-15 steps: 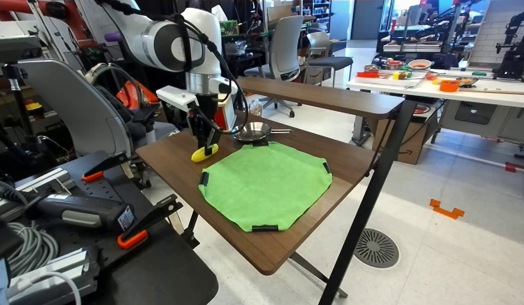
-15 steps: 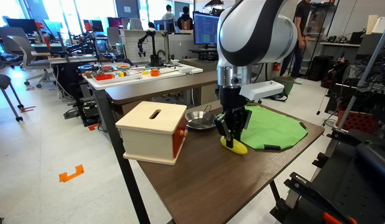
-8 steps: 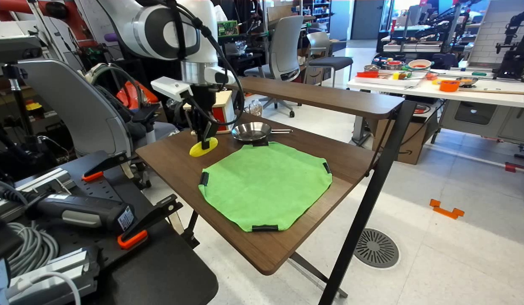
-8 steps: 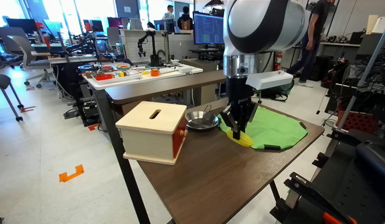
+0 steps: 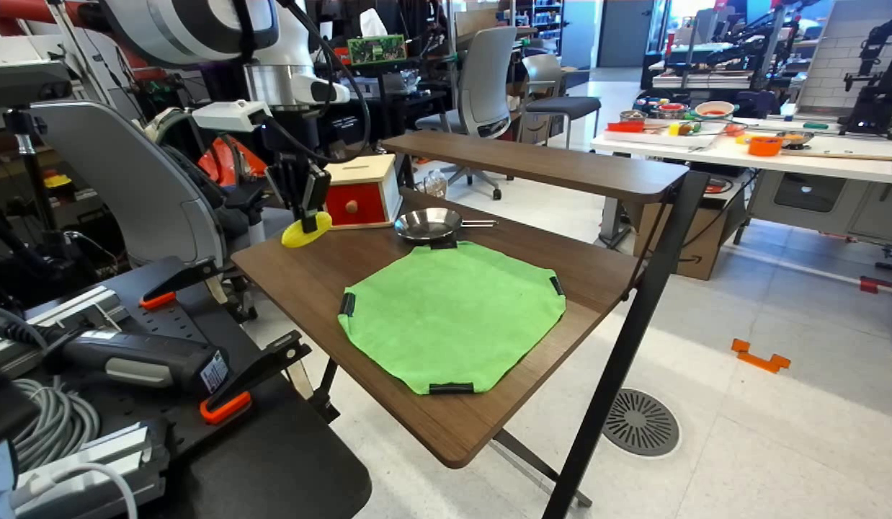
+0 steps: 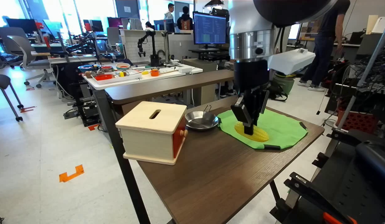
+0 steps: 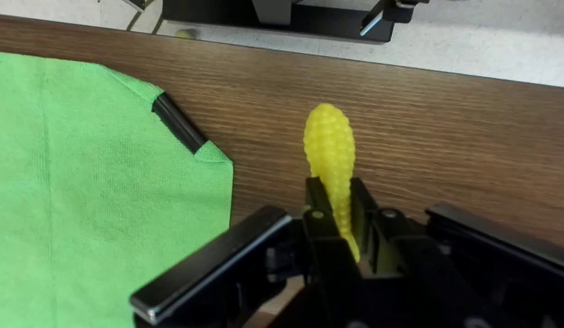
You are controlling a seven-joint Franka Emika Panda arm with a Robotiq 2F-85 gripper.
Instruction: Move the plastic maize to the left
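My jaws are pinching the plastic maize (image 7: 335,175), one against each of its yellow sides. In the wrist view its rounded, knobbly end juts out past my grip toward the desk's edge, while the narrower end runs back between my jaws. I hold it raised off the desk (image 6: 205,186): an exterior view shows it in front of the green cloth (image 6: 282,127), yet from my wrist it lies over the brown wood, beside that cloth and apart from it. A black strip (image 7: 179,123) crosses a corner of the cloth. Near another corner sits a metal pan (image 5: 428,224) with a wire handle. Just beside the pan stands a pale wooden box (image 6: 149,140) with a slotted lid, a red front and a round knob. A brown shelf (image 5: 532,162) runs raised along one side of the desk.
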